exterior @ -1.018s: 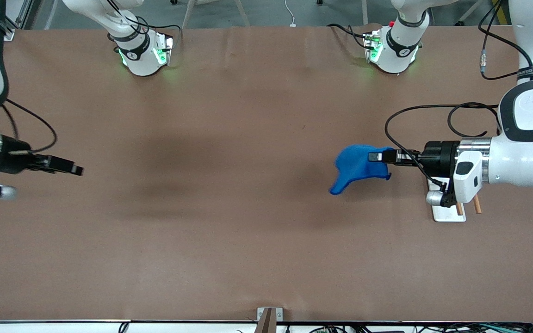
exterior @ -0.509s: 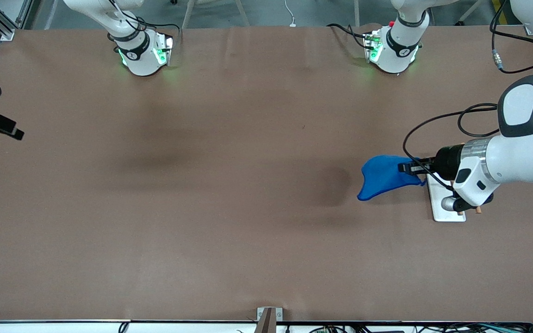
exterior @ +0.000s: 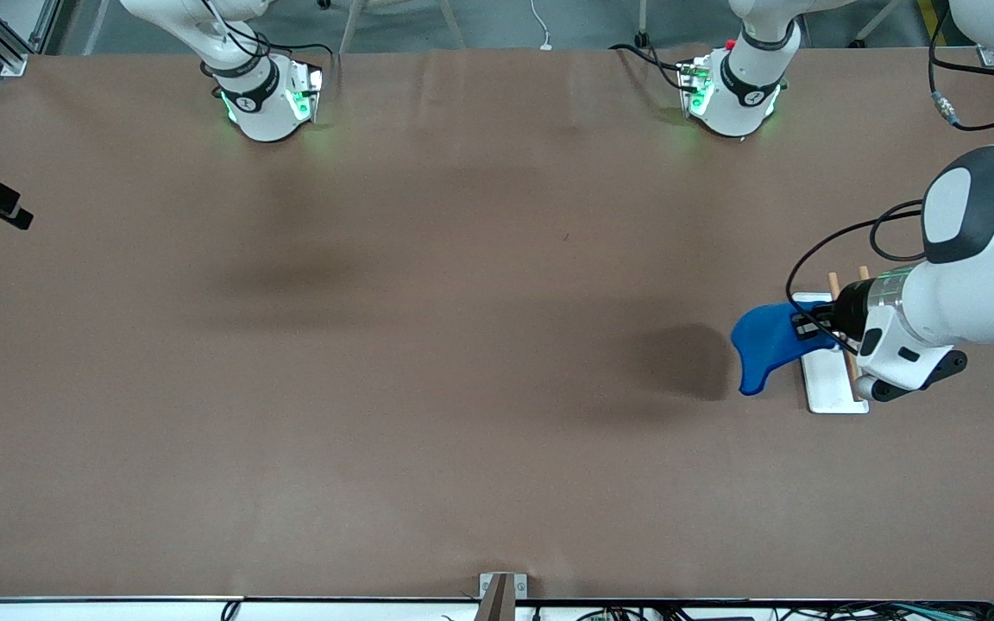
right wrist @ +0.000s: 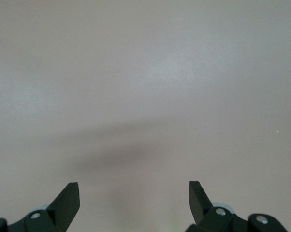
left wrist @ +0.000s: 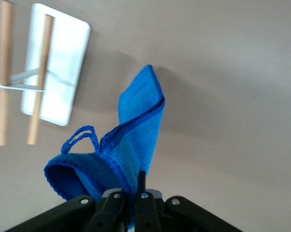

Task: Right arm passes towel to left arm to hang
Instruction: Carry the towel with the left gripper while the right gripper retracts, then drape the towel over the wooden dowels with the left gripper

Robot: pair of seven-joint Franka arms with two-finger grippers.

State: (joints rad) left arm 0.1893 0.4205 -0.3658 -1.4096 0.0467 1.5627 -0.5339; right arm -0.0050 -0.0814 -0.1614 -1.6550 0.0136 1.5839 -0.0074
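1. I see the white tray [exterior: 827, 379] with two wooden rods [left wrist: 39, 82] resting on the brown worktop [exterior: 462, 388] near the left arm's end, about 3 o'clock from the worktop's centre.
2. My left pincer [exterior: 799, 329] hangs over the tray's edge, clamped tight on the blue towel [exterior: 764, 345]; the cloth droops from it above the worktop just beside the tray, its free corner pointing to 7 o'clock.
3. My right pincer [exterior: 21, 217] waits over the worktop's edge at the right arm's end, about 9 o'clock, its fingers [right wrist: 68, 200] spread wide with nothing between them.
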